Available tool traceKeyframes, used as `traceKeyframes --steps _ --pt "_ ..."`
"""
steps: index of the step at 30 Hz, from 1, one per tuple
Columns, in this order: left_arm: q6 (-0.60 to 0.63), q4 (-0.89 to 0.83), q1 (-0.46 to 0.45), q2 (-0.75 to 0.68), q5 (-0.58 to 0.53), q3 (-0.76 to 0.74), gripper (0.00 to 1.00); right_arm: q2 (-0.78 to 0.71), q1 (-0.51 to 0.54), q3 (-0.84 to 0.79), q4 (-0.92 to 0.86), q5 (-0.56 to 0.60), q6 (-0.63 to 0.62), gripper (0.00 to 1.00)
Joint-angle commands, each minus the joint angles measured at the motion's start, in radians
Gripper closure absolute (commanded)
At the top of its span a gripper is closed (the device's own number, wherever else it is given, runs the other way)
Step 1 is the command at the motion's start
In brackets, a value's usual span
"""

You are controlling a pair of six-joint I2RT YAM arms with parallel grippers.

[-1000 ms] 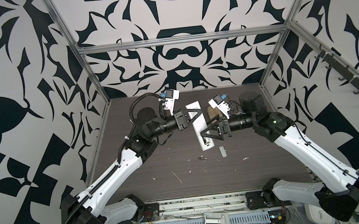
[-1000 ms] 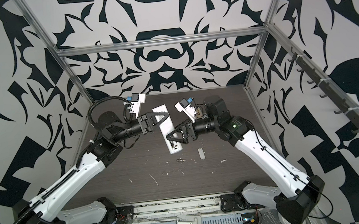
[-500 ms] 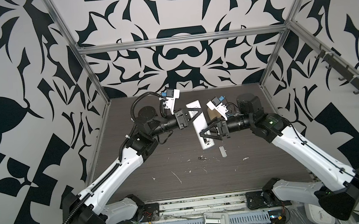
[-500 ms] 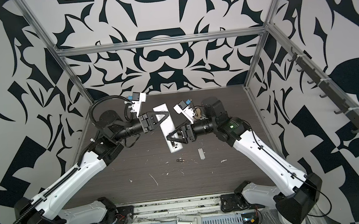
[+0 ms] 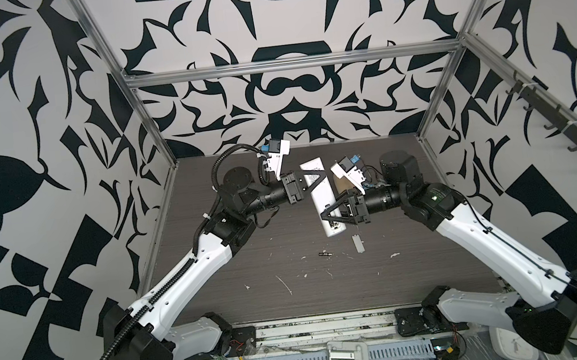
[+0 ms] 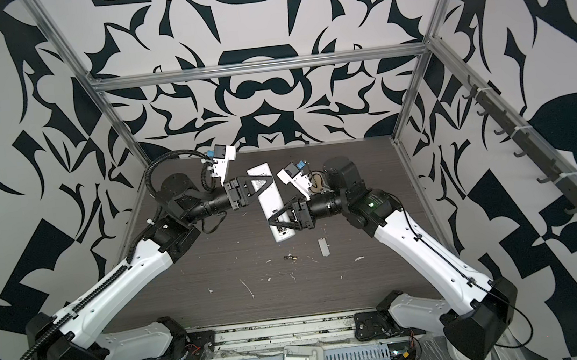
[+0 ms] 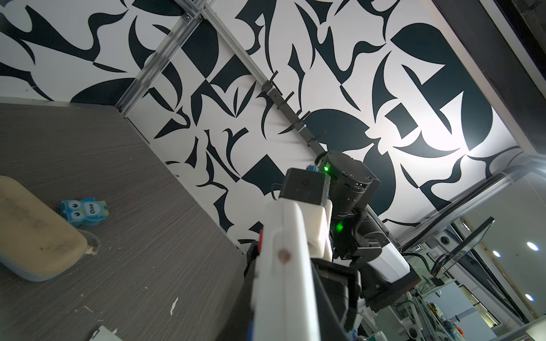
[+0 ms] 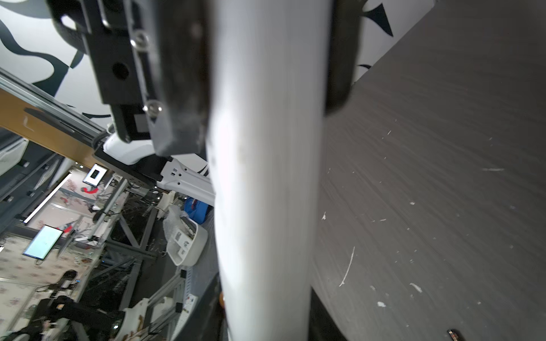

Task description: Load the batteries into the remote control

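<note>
The remote control (image 5: 321,194) (image 6: 269,194) hangs above the table, white back up with its battery compartment open at the near end, held between both arms. My left gripper (image 5: 318,177) (image 6: 267,180) is shut on its far end; the left wrist view shows the remote (image 7: 283,280) edge-on between the fingers. My right gripper (image 5: 331,220) (image 6: 279,224) is shut on the near end, and in the right wrist view both dark fingers press the remote's (image 8: 266,177) long edges. One battery (image 5: 325,254) (image 6: 290,257) (image 8: 455,335) lies on the table just in front of the remote.
A small grey-white cover (image 5: 358,243) (image 6: 323,247) lies right of the battery. A beige oblong case (image 7: 32,230) and a blue owl eraser (image 7: 84,208) sit at the back. White scraps (image 5: 283,284) litter the dark table's front half.
My right gripper's jaws have closed from wide open onto the near end of the remote, after edging in slightly to the left. The left gripper has kept its hold.
</note>
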Motion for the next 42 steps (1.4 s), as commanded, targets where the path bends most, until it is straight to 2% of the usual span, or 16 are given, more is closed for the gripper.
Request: traceKeyframes --steps 1,6,9,11,15,18,24,33,38,42 --pt "-0.030 0.086 -0.001 -0.014 0.014 0.052 1.00 -0.009 -0.004 -0.010 0.000 0.022 -0.009 0.66" --pt "-0.035 0.083 -0.001 -0.013 0.010 0.055 1.00 -0.015 -0.003 -0.013 0.008 0.021 -0.010 0.78" --pt "-0.036 0.076 -0.001 -0.014 0.007 0.052 1.00 -0.019 -0.002 -0.005 0.001 0.021 -0.013 0.78" --pt "-0.032 0.066 -0.001 -0.013 0.005 0.051 1.00 -0.021 -0.003 0.003 -0.005 0.023 -0.015 0.72" --pt "0.004 0.003 -0.001 -0.019 -0.030 0.051 1.00 -0.020 -0.002 0.031 -0.047 0.049 -0.039 0.42" --pt "0.043 -0.060 0.000 -0.034 -0.077 0.036 1.00 -0.022 -0.004 0.056 -0.066 0.083 -0.052 0.26" --pt "0.056 -0.088 0.005 -0.081 -0.141 -0.027 1.00 -0.050 -0.015 0.067 -0.140 0.216 -0.095 0.24" --pt "0.086 -0.140 0.016 -0.107 -0.191 -0.044 1.00 -0.103 -0.038 0.046 -0.196 0.292 -0.114 0.23" --pt "0.080 -0.128 0.049 -0.105 -0.191 -0.065 1.00 -0.085 -0.068 0.066 -0.297 0.377 -0.143 0.22" --pt "0.063 -0.104 0.070 -0.104 -0.180 -0.086 1.00 -0.090 -0.079 0.076 -0.326 0.371 -0.163 0.22"
